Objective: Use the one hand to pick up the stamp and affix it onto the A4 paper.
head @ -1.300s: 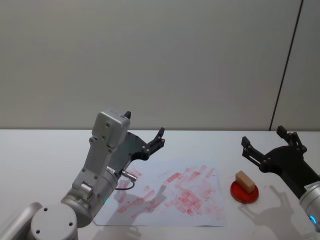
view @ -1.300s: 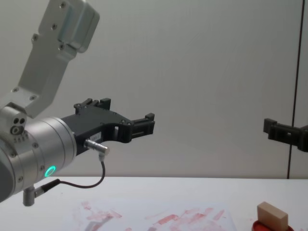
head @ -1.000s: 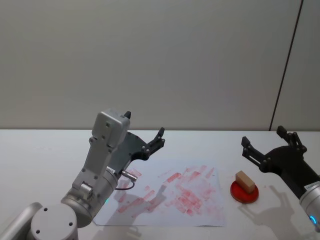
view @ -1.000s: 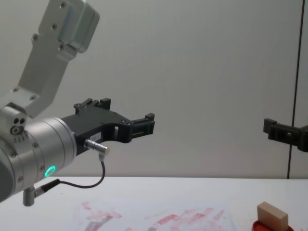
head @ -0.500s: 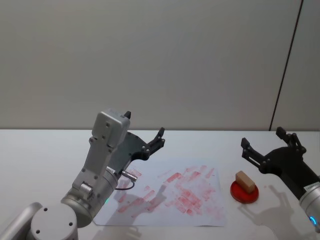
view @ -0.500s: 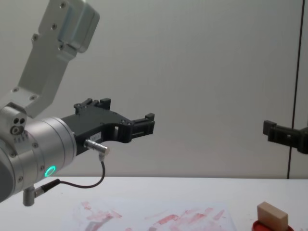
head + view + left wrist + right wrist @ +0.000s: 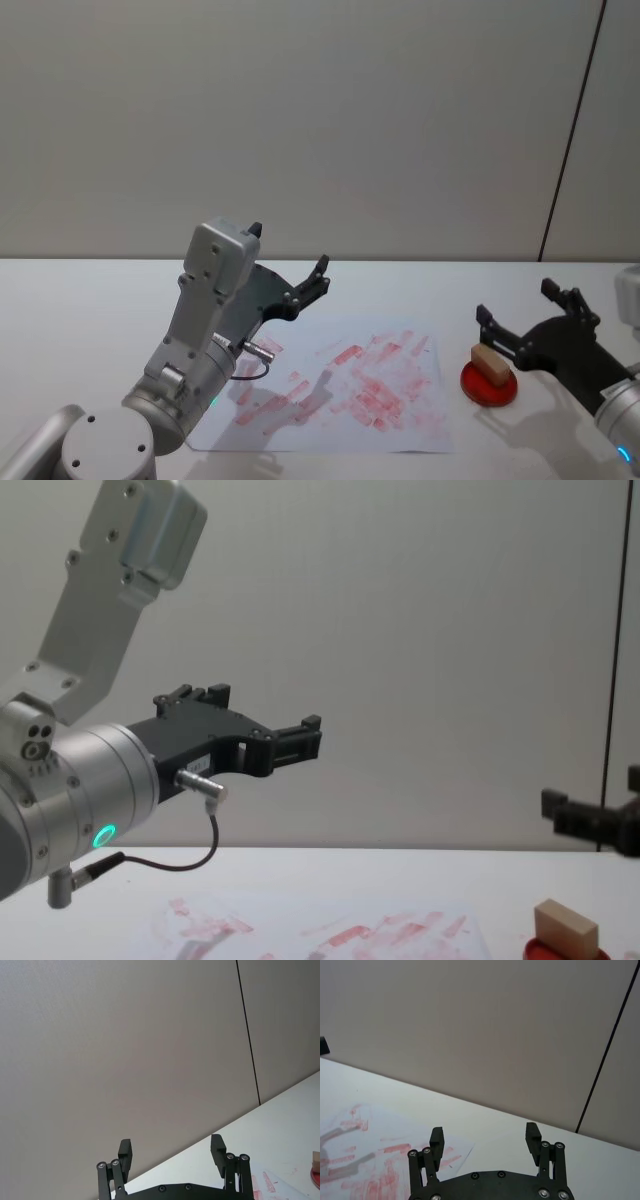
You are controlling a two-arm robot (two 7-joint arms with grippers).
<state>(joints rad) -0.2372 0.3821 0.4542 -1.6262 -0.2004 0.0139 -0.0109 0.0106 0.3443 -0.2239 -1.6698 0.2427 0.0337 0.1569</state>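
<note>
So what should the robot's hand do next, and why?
Probably lower the right hand around the stamp. Its fingers are open and hover just above the stamp, which sits ungripped on the red ink pad. The left hand waits raised and open.

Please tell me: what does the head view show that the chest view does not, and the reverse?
Head view: most of the outline of the A4 paper, the full round red ink pad under the stamp, and the open right pincer close by the stamp. Chest view, from the side: the right pincer hangs higher than the stamp, a gap between them, and the left pincer sits well above the table. Shared: the stamp on the pad, red marks on the paper, both pincers.
</note>
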